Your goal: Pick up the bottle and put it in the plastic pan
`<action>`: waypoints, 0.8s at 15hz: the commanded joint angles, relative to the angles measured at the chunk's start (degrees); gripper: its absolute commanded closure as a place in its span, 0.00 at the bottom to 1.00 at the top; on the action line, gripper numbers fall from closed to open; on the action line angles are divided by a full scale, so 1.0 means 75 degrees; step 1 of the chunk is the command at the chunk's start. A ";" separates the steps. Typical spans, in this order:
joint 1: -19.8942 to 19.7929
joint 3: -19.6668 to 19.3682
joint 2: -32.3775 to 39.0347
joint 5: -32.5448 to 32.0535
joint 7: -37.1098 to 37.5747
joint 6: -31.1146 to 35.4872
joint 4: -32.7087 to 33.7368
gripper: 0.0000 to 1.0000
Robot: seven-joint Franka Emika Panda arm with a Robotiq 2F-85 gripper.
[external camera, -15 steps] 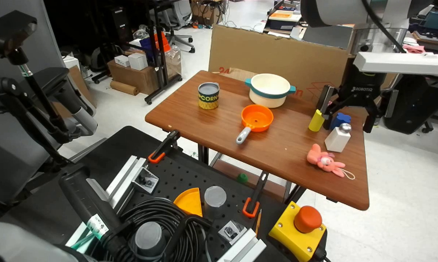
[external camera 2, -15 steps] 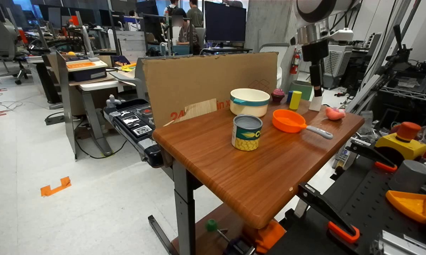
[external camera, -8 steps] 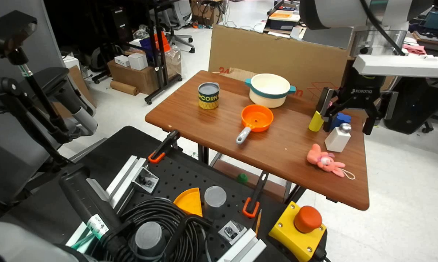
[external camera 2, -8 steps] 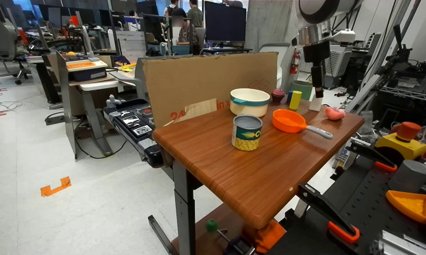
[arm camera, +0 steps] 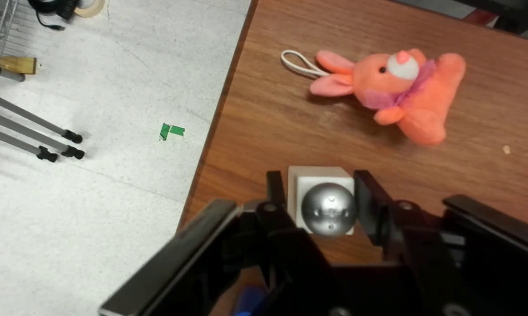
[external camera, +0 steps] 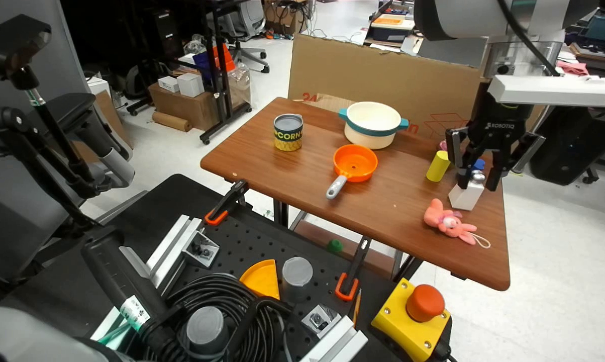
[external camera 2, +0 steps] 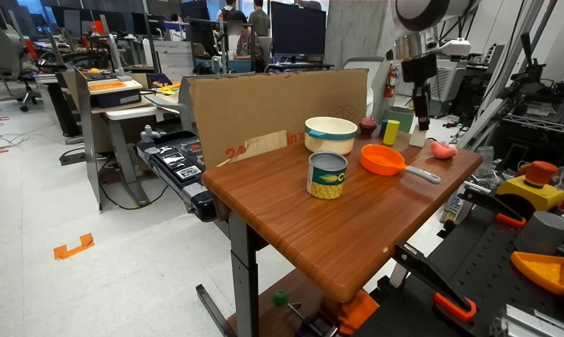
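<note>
In an exterior view we look down across a black pegboard (external camera: 265,244) onto the worktop (external camera: 393,191); in an exterior view we look lower along it, the corn can (external camera 2: 327,180) nearest. Both share the worktop. Our wrist view faces down, close above the bottle (arm camera: 327,204).

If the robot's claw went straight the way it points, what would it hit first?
Most likely the white bottle: its silver top shows between the fingers in the wrist view; depth is unclear.
</note>
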 commanded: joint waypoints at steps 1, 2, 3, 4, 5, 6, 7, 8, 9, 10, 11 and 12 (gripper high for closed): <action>-0.0054 0.0050 0.0001 0.0012 -0.0153 -0.0066 0.0076 0.85; -0.0053 0.0053 0.0004 0.0011 -0.0159 -0.0069 0.0082 0.92; -0.0053 0.0059 0.0008 0.0012 -0.0167 -0.0067 0.0086 0.92; -0.0054 0.0063 0.0009 0.0014 -0.0174 -0.0065 0.0085 0.92; -0.0057 0.0069 0.0003 0.0019 -0.0189 -0.0063 0.0080 0.92; -0.0057 0.0071 -0.0002 0.0018 -0.0191 -0.0056 0.0076 0.92; -0.0064 0.0079 -0.0020 0.0028 -0.0212 -0.0057 0.0065 0.92; -0.0066 0.0083 -0.0040 0.0030 -0.0222 -0.0048 0.0050 0.92; -0.0067 0.0088 -0.0077 0.0024 -0.0239 -0.0033 0.0020 0.92; -0.0073 0.0099 -0.0145 0.0021 -0.0275 0.0022 -0.0044 0.92; -0.0079 0.0109 -0.0230 0.0016 -0.0295 0.0130 -0.0129 0.92; -0.0083 0.0121 -0.0304 0.0021 -0.0323 0.0210 -0.0194 0.92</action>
